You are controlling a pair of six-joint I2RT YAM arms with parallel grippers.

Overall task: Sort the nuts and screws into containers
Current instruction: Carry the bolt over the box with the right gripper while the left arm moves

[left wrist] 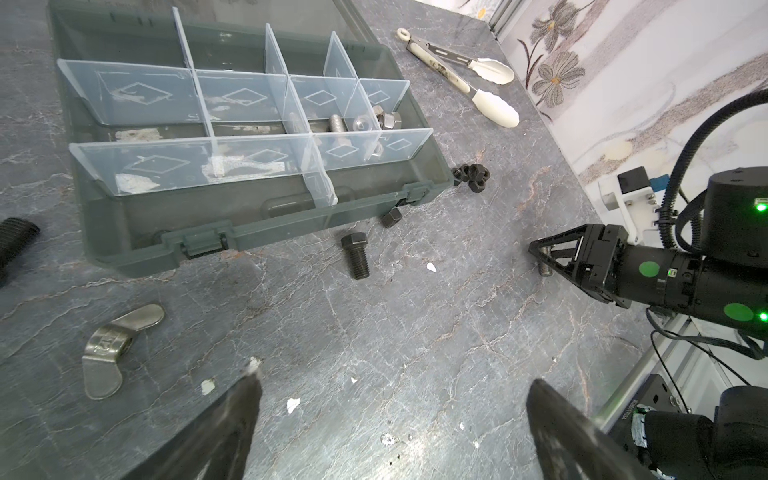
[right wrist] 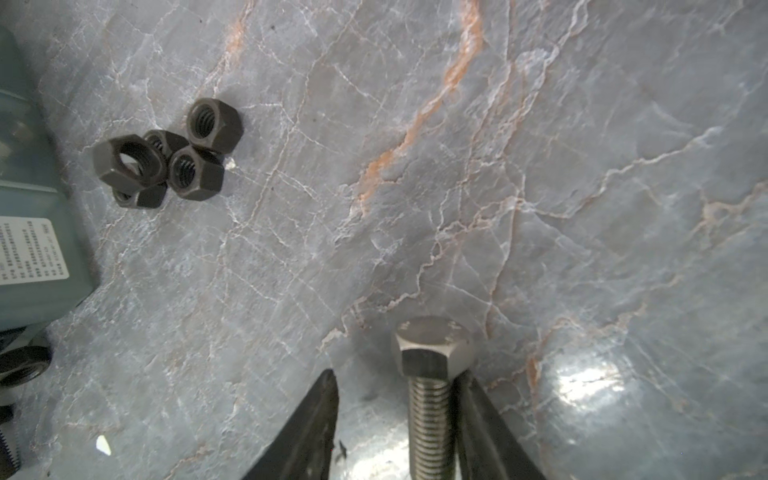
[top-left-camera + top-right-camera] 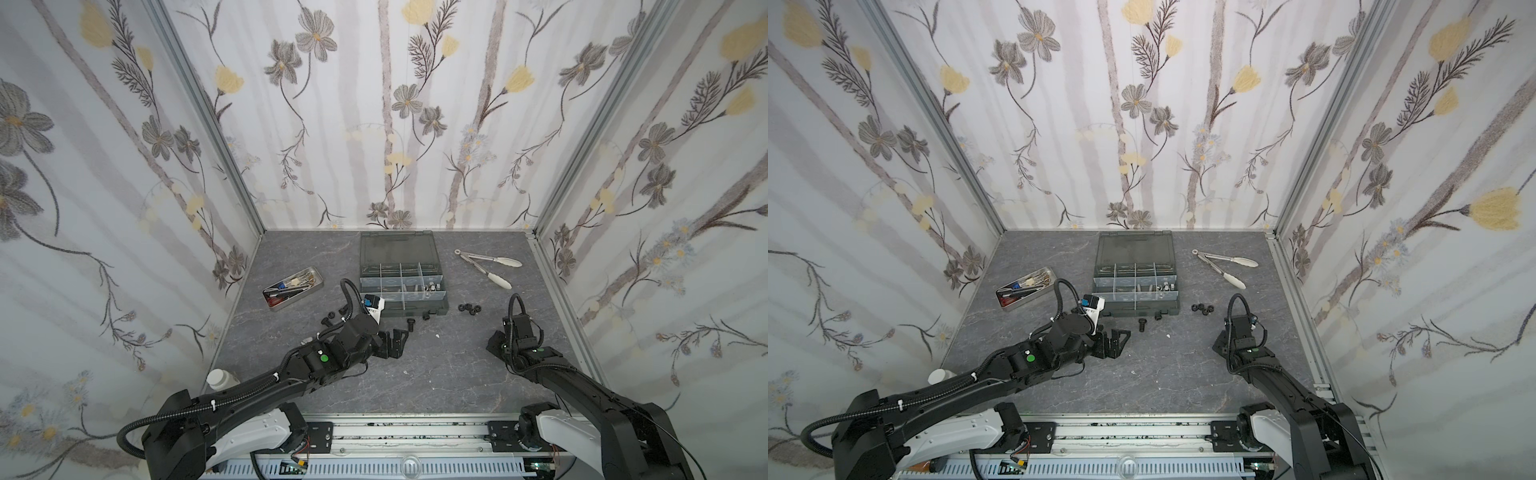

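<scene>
A few silver pieces (image 1: 365,122) already lie in the box (image 1: 270,212); black nuts (image 2: 166,158), a black screw (image 1: 355,255) and a wing nut (image 1: 112,345) wait on the table (image 1: 415,353); left fingers (image 1: 232,424) gape empty; right fingers (image 2: 307,432) straddle a silver screw (image 2: 430,395), seemingly not yet clamped.

My left gripper (image 1: 395,374) hangs near the middle, jaws wide; my right gripper (image 2: 397,374) sits low (jaws half apart).
</scene>
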